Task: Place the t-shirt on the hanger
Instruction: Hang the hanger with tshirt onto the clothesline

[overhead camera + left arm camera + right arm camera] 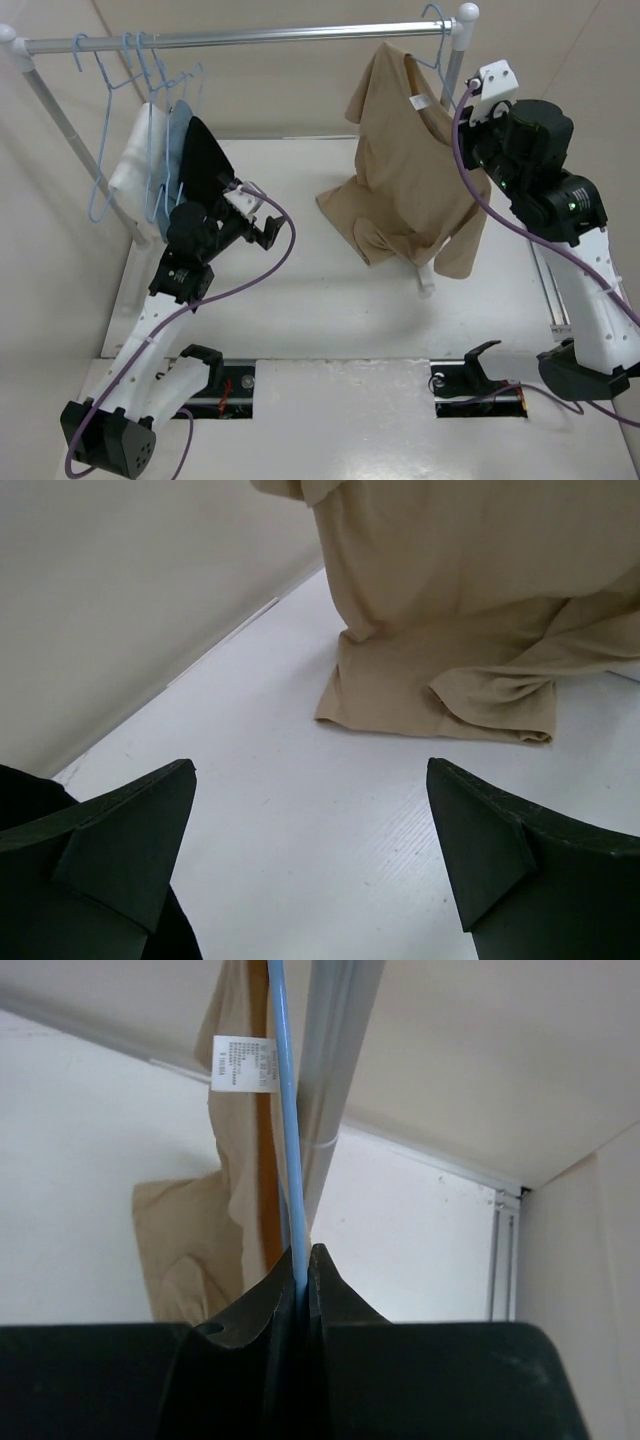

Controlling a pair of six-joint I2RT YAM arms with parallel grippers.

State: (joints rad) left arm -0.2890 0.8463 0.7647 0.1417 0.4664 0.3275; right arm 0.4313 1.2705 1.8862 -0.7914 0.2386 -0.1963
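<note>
The shirt hung lopsided at two o'clock in the top view, its hem pooled on the table. The right claw was clamped on the hanger wire. The left claw gaped, holding nothing. A crooked release would likely tip the hanger and let the shirt slide off.
</note>
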